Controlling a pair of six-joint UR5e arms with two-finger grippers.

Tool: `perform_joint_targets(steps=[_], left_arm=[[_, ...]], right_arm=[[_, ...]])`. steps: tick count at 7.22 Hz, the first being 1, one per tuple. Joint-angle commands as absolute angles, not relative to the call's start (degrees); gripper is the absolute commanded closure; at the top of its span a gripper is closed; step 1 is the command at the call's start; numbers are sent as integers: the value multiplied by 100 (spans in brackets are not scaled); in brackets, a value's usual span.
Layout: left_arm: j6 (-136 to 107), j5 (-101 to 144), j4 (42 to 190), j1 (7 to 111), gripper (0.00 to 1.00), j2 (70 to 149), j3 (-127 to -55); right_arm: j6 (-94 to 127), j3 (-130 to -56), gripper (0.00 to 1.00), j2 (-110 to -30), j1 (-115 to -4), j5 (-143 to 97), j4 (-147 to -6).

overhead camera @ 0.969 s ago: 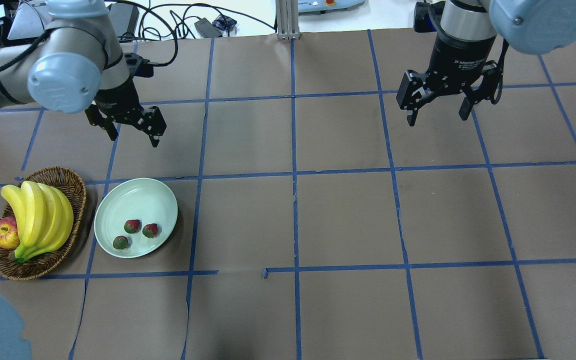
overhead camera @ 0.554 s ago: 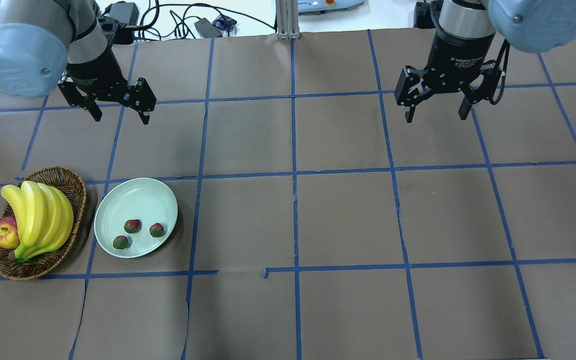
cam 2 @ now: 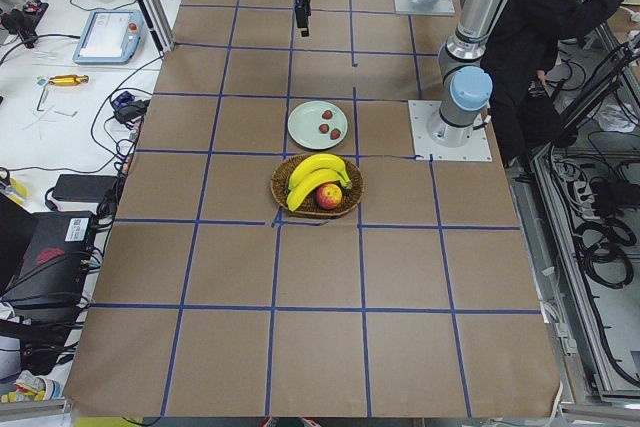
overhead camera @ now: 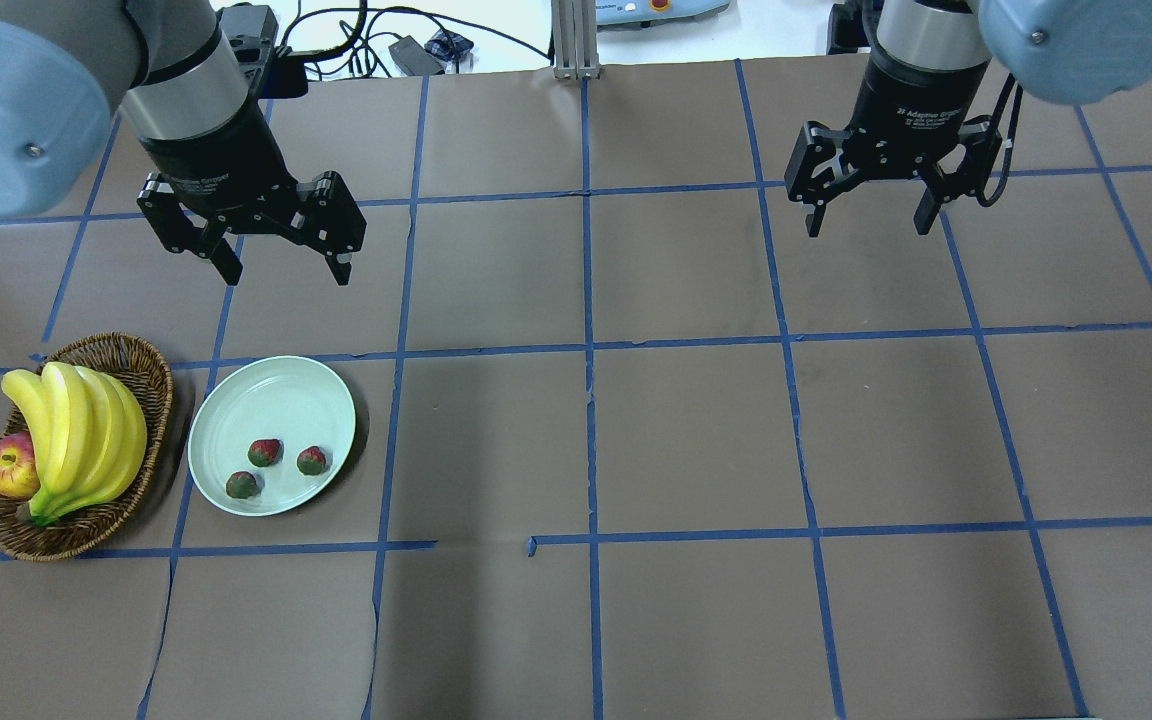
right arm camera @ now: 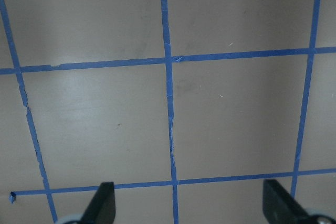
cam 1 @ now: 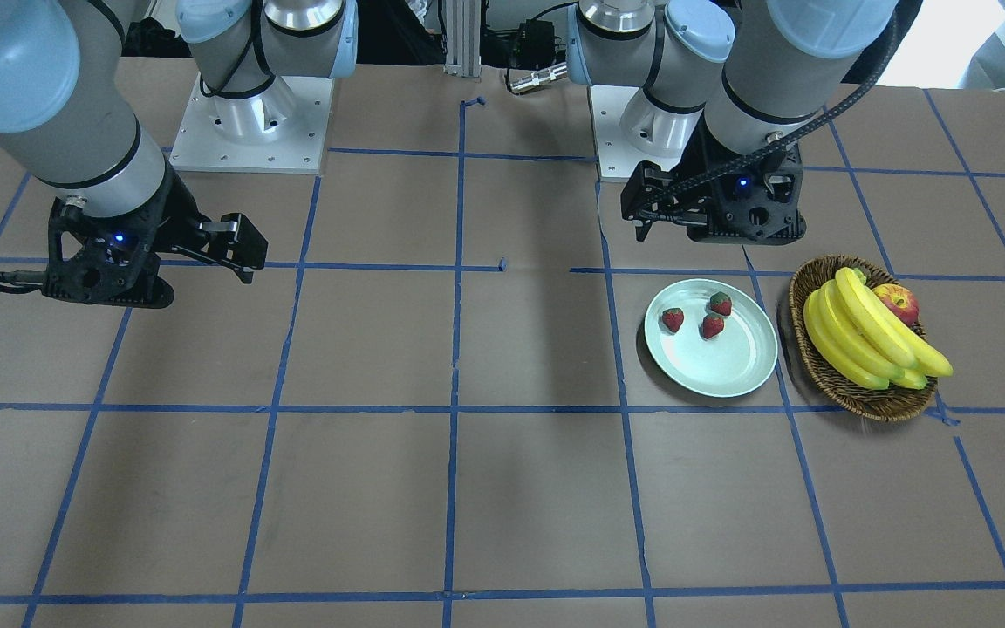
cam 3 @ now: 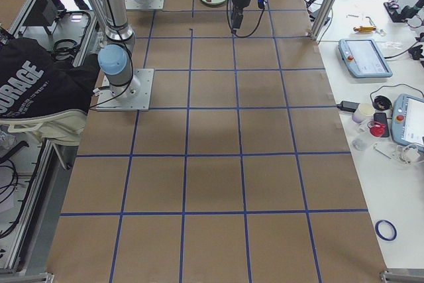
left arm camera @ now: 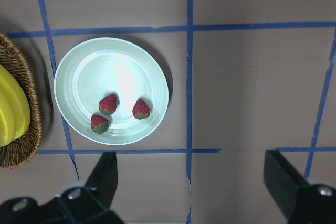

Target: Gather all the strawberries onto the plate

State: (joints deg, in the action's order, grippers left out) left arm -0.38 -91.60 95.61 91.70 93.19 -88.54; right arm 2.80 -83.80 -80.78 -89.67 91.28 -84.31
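All three strawberries (overhead camera: 264, 452) lie on your plate (overhead camera: 271, 385), beside the basket (overhead camera: 154, 362). Over the last second your left gripper (overhead camera: 286, 268) has pulled back from the plate, jaws spread and empty. The right gripper (overhead camera: 869, 225) hangs well away, also spread and empty. Collection looks complete.

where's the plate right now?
Overhead view, lower left: the plate sits just right of the wicker basket, with three strawberries on it.
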Motion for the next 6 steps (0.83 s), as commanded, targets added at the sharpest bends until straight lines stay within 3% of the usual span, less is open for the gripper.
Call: perform_joint_targets(steps=[1,6], left_arm=[[-62,-9114,9589,9185,0,9395,-8868],[-62,-9149,9606,9185,0,9308,-8938]], right_arm=[[290,-8367,0,-8235,-8974,9106,-8411],[281,-8402,0,-8411,-9026,9193,-8385]])
